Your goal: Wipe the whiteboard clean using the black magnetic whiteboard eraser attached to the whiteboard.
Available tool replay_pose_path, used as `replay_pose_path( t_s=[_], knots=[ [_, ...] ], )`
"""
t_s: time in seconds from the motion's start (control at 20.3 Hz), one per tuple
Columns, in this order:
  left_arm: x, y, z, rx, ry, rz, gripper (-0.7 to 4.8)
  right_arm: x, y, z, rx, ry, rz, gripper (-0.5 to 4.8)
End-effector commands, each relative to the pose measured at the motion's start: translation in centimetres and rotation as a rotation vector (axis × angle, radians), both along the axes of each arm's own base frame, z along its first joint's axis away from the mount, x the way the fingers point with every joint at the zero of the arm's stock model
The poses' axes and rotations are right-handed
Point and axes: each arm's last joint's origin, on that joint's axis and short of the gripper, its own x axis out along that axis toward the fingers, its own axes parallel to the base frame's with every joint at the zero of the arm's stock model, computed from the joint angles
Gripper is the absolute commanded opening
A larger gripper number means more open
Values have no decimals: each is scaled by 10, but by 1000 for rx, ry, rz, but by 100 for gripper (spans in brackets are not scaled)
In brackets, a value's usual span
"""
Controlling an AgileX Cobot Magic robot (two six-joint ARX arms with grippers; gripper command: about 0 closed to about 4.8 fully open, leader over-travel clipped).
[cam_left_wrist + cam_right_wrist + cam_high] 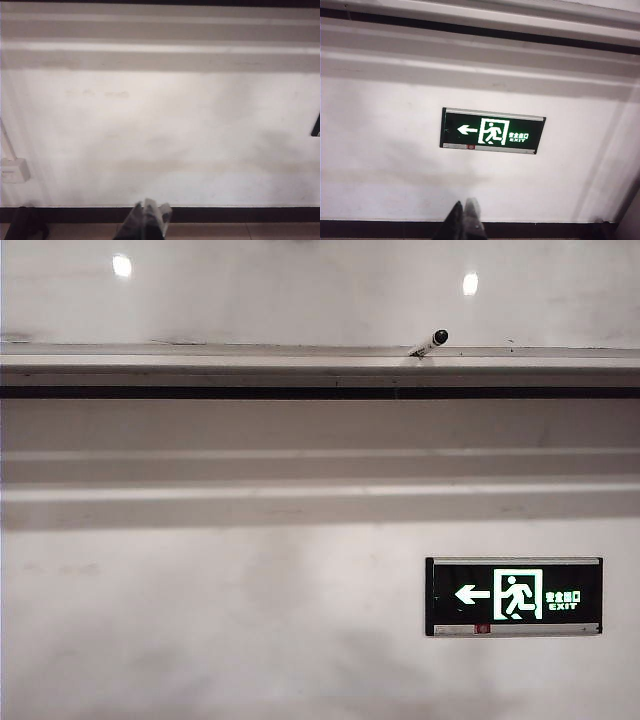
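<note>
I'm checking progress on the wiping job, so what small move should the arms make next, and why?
Probably raise the right gripper toward the whiteboard. Both it and the left gripper are shut, empty and low, facing the wall below the ledge. No eraser shows in any view, only a marker.

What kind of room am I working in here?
Probably a classroom or office: a wall-mounted whiteboard with a marker on its ledge, and a lit exit sign below. Both grippers, left and right, are shut.
</note>
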Motion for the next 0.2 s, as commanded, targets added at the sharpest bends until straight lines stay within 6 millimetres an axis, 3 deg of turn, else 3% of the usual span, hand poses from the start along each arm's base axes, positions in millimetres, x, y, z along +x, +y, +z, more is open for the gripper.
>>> replay_pose_path(
  t_s=[0.05, 0.2],
  knots=[
    [0, 0, 1, 1, -14, 1, -2, 0, 0, 1, 5, -14, -1, 13],
    [0, 0, 1, 1, -14, 1, -2, 0, 0, 1, 5, -14, -1, 13]
  ],
)
